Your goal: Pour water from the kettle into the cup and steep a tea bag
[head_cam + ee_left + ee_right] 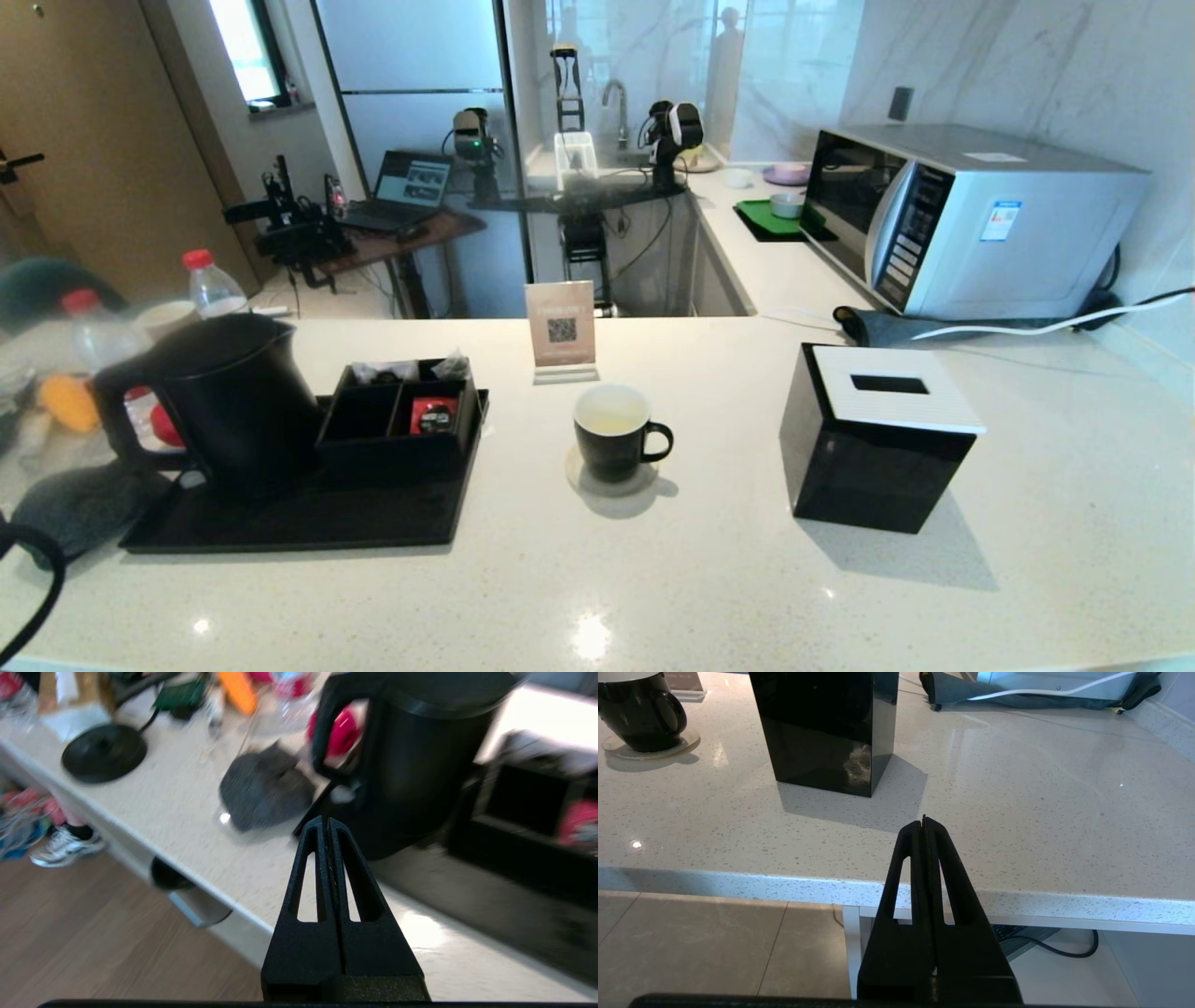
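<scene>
You have everything left to do: the kettle [219, 397] sits untouched on its tray at the frame's left, the cup [612, 434] waits at centre, and both the left claw [327, 823] and right claw [924, 822] are pressed together, empty.

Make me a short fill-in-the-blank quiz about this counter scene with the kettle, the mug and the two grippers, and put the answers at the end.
1. The kettle stands on a black ____, beside a compartment box.
2. The cup sits on a round ____.
3. Between the cup and the microwave stands a black ____ box.
4. The left gripper and the right gripper are both ____.

Answers: tray; coaster; tissue; shut
</scene>
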Robot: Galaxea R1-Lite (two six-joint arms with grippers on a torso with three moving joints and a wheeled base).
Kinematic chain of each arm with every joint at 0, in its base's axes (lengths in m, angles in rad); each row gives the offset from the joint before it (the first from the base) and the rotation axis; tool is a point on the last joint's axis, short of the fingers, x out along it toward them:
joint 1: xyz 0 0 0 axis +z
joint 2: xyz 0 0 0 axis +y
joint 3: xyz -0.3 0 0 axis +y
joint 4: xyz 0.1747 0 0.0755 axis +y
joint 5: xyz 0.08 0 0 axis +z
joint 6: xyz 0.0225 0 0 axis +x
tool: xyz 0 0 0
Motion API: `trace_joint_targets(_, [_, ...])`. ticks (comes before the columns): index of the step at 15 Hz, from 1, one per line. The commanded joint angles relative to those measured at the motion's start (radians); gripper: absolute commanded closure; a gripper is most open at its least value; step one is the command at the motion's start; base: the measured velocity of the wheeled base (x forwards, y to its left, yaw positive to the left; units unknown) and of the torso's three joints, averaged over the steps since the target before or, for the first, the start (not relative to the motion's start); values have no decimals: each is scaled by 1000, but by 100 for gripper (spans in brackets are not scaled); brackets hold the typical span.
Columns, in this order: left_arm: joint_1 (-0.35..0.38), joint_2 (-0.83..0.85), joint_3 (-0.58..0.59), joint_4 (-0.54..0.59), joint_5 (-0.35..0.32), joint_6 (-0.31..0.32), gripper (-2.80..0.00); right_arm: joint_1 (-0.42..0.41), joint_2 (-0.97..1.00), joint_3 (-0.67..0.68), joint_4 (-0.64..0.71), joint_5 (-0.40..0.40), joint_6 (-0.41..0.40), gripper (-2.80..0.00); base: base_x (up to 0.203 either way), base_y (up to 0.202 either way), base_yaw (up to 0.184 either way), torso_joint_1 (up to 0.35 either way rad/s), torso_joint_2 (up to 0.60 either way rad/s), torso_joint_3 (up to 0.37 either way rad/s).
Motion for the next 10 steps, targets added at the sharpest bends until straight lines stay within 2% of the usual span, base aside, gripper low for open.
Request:
trace_joint_targets(1, [85,104,115,-148,2,27,0,0,1,0,0,0,-1,0,0,0,0,0,0,0])
trace_joint_targets(6, [152,296,279,-468,2,58,0,0,1,0,-1,0,5,0,0,0,0,0,0,0])
trace_joint_targets(10, [214,560,304,-805,-2,91,0,0,1,0,-3,-3,51,0,0,0,0,0,0,0])
